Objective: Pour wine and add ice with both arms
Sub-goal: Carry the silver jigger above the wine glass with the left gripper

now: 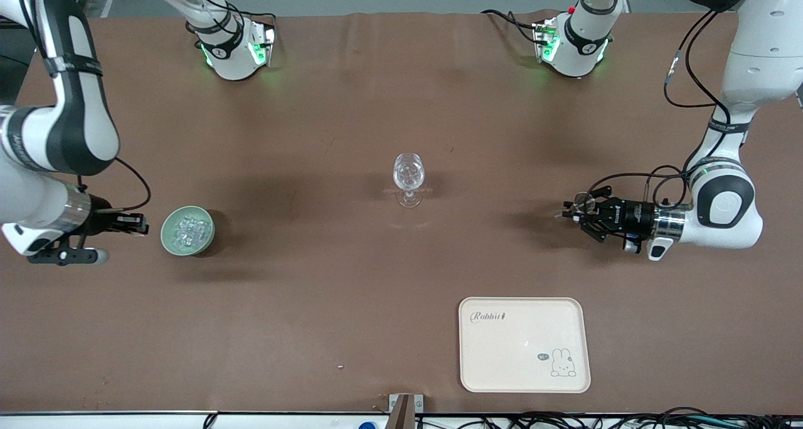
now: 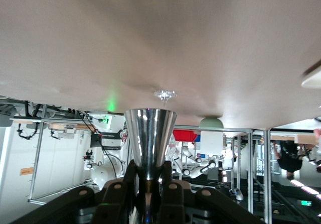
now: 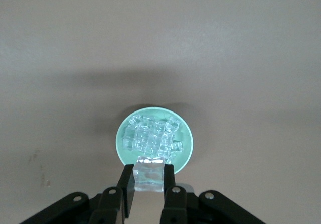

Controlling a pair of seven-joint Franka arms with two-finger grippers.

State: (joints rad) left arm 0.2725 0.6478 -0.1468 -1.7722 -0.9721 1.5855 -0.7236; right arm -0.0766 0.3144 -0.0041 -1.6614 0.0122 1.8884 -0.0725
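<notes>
- Ice (image 3: pixel 150 139) fills a pale green bowl (image 1: pixel 187 230) that stands on the brown worktop (image 1: pixel 313 291) toward the right arm's end, a heap of small clear cubes reaching about to the rim.
- One further ice cube (image 3: pixel 148 177) sits clamped between the fingers (image 3: pixel 127 186) of the right gripper (image 1: pixel 135 223), as the right wrist view shows; the fingers are drawn in narrow around it.
- The right gripper hangs just beside the bowl, over the worktop at the edge toward the right arm's end, its arm reaching in from that end of the front view.
- The left gripper (image 1: pixel 568 214) hovers over bare worktop toward the left arm's end, held level and pointing toward the middle of the worktop.
- The left wrist view shows its fingers (image 2: pixel 131 180) closed on the narrow part of a shiny metal cup (image 2: pixel 150 141), whose flared mouth points away from the wrist.
- A clear wine glass (image 1: pixel 408 178) stands upright near the middle of the worktop, between the two grippers and well apart from both.
- A cream tray (image 1: pixel 524 344) printed with a rabbit drawing lies flat, nearer to the front camera than the wine glass and the left gripper.
- Bowl, wine glass and tray are each well apart from one another.
</notes>
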